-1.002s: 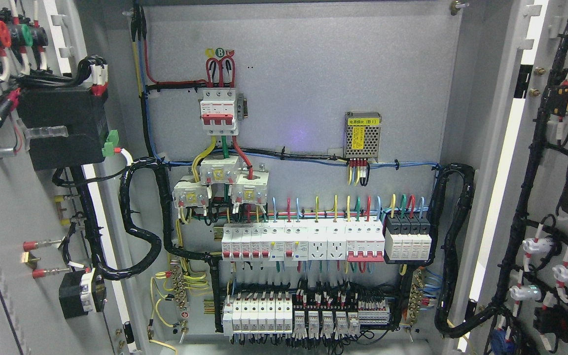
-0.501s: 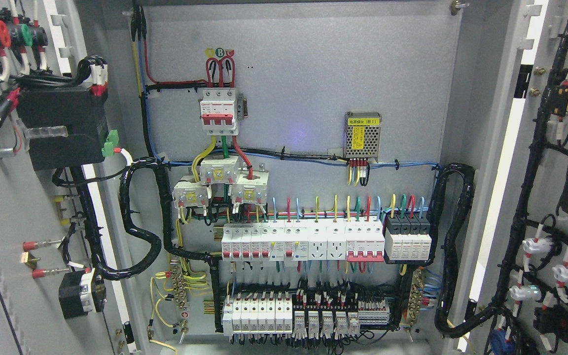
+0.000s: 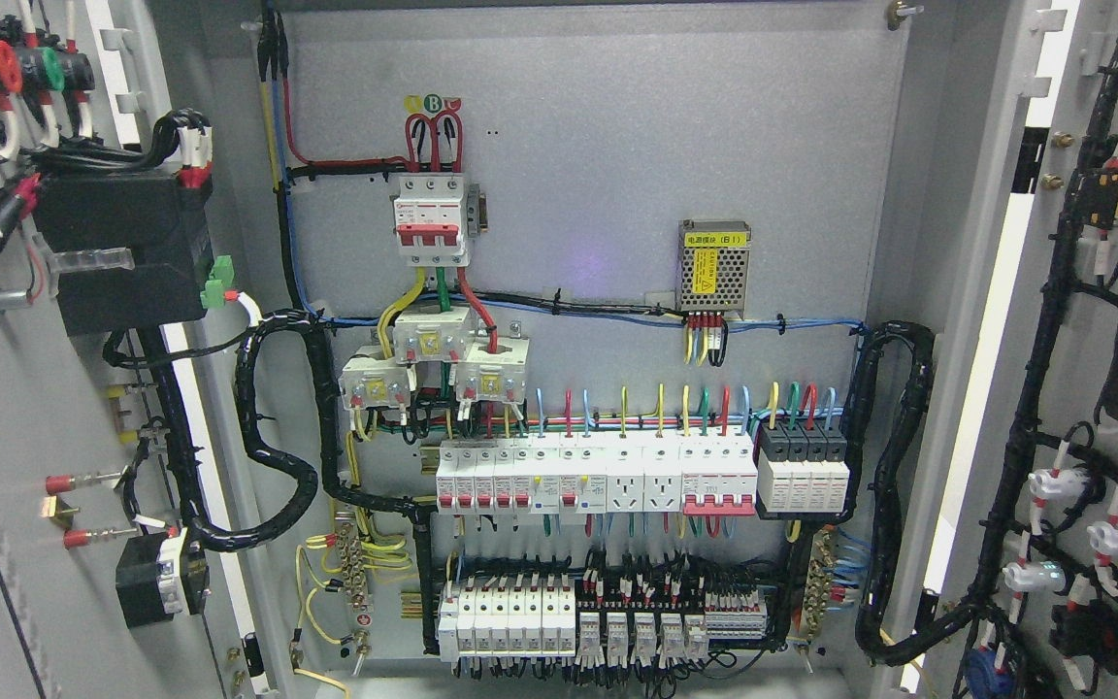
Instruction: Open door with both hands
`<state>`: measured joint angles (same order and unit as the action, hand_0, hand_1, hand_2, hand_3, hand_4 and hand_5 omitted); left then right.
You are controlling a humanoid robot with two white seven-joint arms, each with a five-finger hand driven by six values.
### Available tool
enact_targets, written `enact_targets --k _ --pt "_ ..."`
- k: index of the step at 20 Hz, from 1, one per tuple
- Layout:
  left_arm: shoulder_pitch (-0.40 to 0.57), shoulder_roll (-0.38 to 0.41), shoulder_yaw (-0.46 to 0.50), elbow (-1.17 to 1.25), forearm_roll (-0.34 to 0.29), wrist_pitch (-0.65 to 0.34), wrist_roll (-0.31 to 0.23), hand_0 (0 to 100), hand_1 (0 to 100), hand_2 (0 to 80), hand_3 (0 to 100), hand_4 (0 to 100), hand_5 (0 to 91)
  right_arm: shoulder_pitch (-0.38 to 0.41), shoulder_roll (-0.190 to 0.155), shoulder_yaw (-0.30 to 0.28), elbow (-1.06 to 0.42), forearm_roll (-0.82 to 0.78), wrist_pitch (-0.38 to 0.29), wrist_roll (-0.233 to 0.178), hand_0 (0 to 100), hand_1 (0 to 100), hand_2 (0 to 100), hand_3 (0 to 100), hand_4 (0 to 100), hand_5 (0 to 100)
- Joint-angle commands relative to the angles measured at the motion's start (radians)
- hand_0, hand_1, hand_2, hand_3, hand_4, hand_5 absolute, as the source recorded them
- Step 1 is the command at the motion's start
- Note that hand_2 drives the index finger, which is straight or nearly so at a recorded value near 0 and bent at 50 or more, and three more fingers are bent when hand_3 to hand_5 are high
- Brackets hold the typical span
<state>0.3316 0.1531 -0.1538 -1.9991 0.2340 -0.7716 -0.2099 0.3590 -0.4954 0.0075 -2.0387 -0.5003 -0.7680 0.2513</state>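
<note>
Head view: the cabinet stands with both doors swung wide. The left door (image 3: pixel 6 388) and right door (image 3: pixel 1102 320) are flat grey sheet-metal leaves, long axis vertical, inner faces turned toward the camera and carrying black wire looms. A boxy black module (image 3: pixel 122 248) is mounted on the left leaf. Between the doors, the matt, lightly speckled grey back panel (image 3: pixel 617 146) holds a white three-pole breaker (image 3: pixel 431 218) with red toggles, a perforated metal power supply (image 3: pixel 713 267), and a horizontal row of white breakers (image 3: pixel 598 476). Neither hand appears, so finger state cannot be told.
</note>
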Motion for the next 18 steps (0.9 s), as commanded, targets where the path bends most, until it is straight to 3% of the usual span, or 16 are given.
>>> enact_targets --k 1,6,12,18 --pt "-0.003 0.006 0.056 -0.009 0.028 -0.069 0.003 0 0 0.0 0 3 0.0 0.005 -0.014 0.009 0.023 -0.076 -0.002 0.005 0 0 0 0 0 0" --pt "-0.003 0.01 0.094 -0.007 0.06 -0.095 0.003 0 0 0.0 0 3 0.0 0.005 -0.019 0.003 0.069 -0.08 -0.004 0.011 0 0 0 0 0 0" --pt "-0.002 0.019 0.135 -0.006 0.096 -0.158 0.003 0 0 0.0 0 3 0.0 0.006 -0.069 -0.003 0.083 -0.164 -0.005 0.013 0 0 0 0 0 0" --pt "-0.002 0.032 0.194 -0.003 0.133 -0.161 0.003 0 0 0.0 0 3 0.0 0.005 -0.069 -0.056 0.077 -0.199 -0.005 0.01 0 0 0 0 0 0"
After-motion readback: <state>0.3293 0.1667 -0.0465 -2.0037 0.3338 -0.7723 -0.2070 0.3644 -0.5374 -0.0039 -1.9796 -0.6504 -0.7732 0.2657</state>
